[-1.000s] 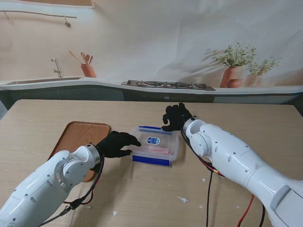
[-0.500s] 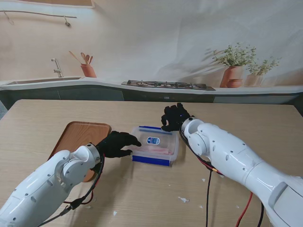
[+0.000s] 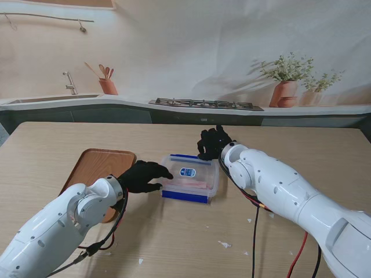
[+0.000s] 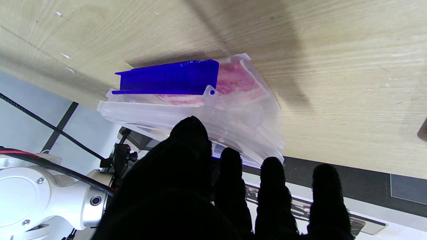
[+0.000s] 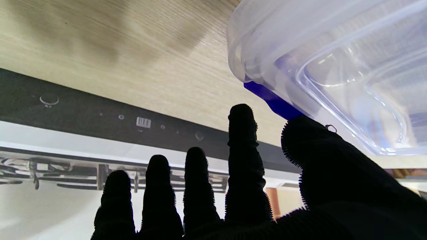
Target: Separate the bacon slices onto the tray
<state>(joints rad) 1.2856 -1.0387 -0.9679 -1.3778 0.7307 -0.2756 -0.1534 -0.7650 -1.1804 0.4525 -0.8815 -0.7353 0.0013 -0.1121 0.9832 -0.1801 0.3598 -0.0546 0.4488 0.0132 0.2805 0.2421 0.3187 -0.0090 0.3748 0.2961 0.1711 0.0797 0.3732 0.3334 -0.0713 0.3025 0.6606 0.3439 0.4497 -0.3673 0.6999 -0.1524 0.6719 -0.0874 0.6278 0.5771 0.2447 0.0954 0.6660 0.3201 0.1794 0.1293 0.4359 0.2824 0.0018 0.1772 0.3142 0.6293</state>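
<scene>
Centre frame: left robot hand [image 3: 143,176] fingers spread, steadying box [image 3: 190,178], gripping nothing. Right robot hand [image 3: 214,143] splayed at box's far corner, thumb against blue clip [image 5: 271,100], likely unlatching lid. Bacon [image 4: 233,80] inside; tray [image 3: 99,168] left, bare.

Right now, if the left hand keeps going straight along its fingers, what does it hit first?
The left hand points right at the clear plastic box holding the bacon. It would meet the box's near side wall first; its fingers look almost on it already, though contact is unclear.
</scene>
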